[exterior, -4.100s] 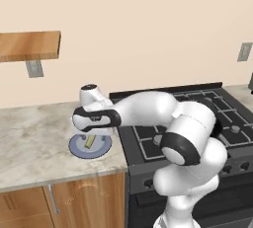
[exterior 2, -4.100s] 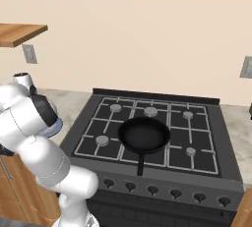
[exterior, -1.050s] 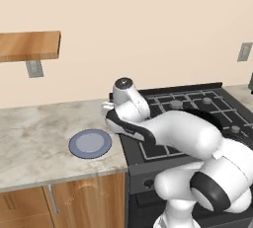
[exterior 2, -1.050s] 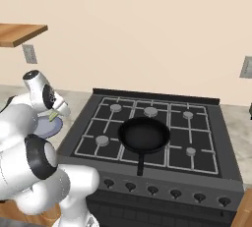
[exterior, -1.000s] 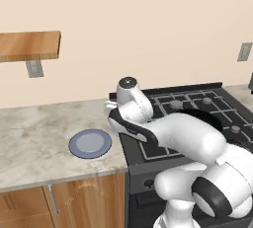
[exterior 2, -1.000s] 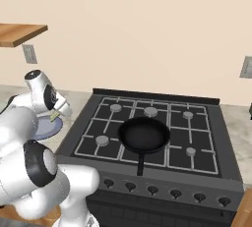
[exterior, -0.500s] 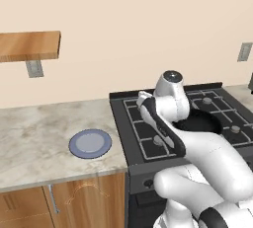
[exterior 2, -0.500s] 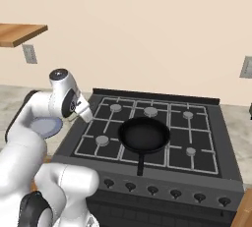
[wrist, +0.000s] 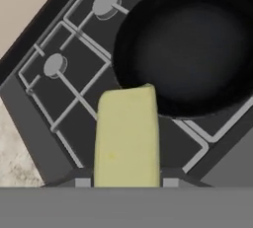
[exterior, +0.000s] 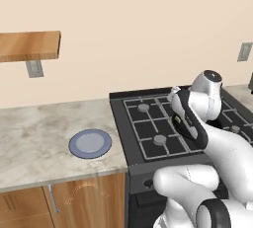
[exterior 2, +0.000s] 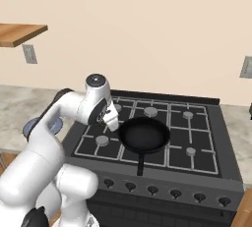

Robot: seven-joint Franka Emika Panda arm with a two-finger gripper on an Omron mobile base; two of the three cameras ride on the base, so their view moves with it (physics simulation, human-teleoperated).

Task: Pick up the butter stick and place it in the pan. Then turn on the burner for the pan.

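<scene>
My gripper (wrist: 126, 182) grasps the butter stick (wrist: 126, 133) by one end, above the grate beside the pan (wrist: 192, 44); it looks light, soft, slippery, so I'd squeeze gently

Stove (exterior 2: 206, 162): black cooktop with grey grates, round burner caps between the bars, a row of knobs along its front edge
On the stove: the pan (exterior 2: 143, 134), round and black, on the middle grates, its thin handle pointing toward the knobs
Counter (exterior: 34, 138): pale marbled stone, left of the stove, over wooden cabinet fronts
On the counter: 1 round blue-grey plate (exterior: 90, 143), near the stove's left edge
</scene>
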